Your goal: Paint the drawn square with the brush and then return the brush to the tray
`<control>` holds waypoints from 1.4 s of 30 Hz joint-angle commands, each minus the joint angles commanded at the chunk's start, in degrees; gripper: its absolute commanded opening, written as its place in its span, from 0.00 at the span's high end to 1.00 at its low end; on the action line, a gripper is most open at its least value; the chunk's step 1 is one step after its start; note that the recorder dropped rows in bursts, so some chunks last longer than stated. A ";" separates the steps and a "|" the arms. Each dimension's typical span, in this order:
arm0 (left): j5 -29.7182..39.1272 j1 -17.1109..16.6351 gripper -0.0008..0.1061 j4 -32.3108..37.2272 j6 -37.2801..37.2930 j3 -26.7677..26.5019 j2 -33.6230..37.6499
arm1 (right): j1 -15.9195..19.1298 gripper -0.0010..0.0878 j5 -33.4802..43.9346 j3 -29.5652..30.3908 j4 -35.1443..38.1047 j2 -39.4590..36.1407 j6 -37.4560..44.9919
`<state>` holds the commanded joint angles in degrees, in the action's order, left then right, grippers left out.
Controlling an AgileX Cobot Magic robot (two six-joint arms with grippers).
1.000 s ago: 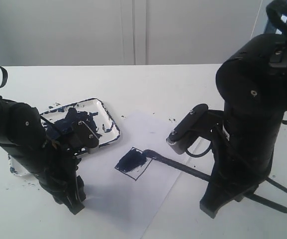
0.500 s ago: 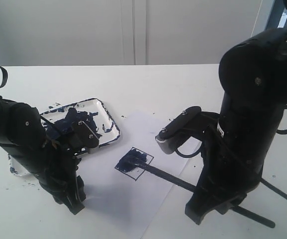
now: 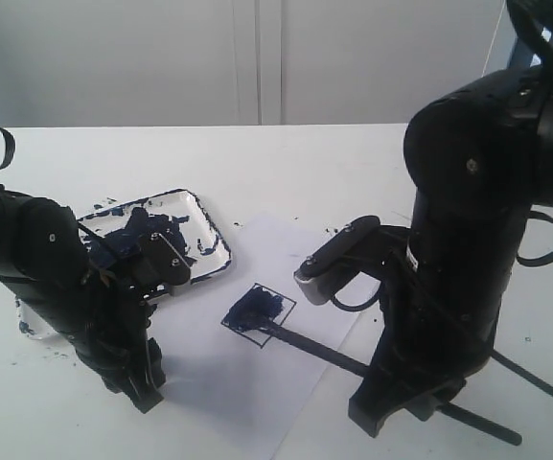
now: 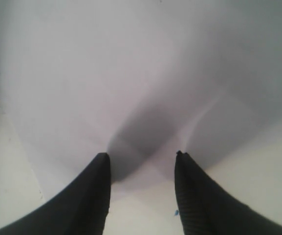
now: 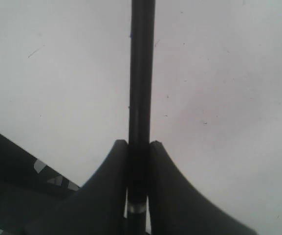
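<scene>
The white desk [image 3: 353, 163] carries everything, and the bulky right arm [image 3: 468, 240] stands over the near corner of a paper sheet [image 3: 228, 374]. The left arm [image 3: 56, 278] is parked on the far side of it. The left gripper [image 4: 141, 157] points down at the sheet with its jaws apart and nothing between them. The paint-smeared tray [image 3: 211, 247] sits just behind that gripper, well away from the right one, across the sheet. The right gripper [image 5: 138, 144] is clamped narrow on the shaft of the brush [image 3: 319, 347], which runs straight out ahead of it, low and slanted, with its tip down on the drawn square [image 3: 258, 309]. The square lies at the far end of the brush from the gripper. It is only partly filled: dark blue covers the side away from the gripper, while the corner nearest it looks bare inside the outline. The painting step appears to be in hand – roughly midway, with the return to the tray not yet begun. The next move likely calls for drawing the tip back toward the gripper over the bare corner, pressing lightly and staying inside the line. After that the brush would be lifted and carried across to the tray – clear of the left arm standing in front of it.
</scene>
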<state>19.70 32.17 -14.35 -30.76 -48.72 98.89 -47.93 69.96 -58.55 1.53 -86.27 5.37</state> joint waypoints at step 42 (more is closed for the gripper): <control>-3.98 5.93 0.54 1.76 1.80 0.00 0.58 | 0.00 0.99 0.00 -4.57 1.19 -1.42 0.00</control>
<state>15.71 38.11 -12.59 -28.96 -48.72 99.47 -47.93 69.96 -63.12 2.73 -87.68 5.37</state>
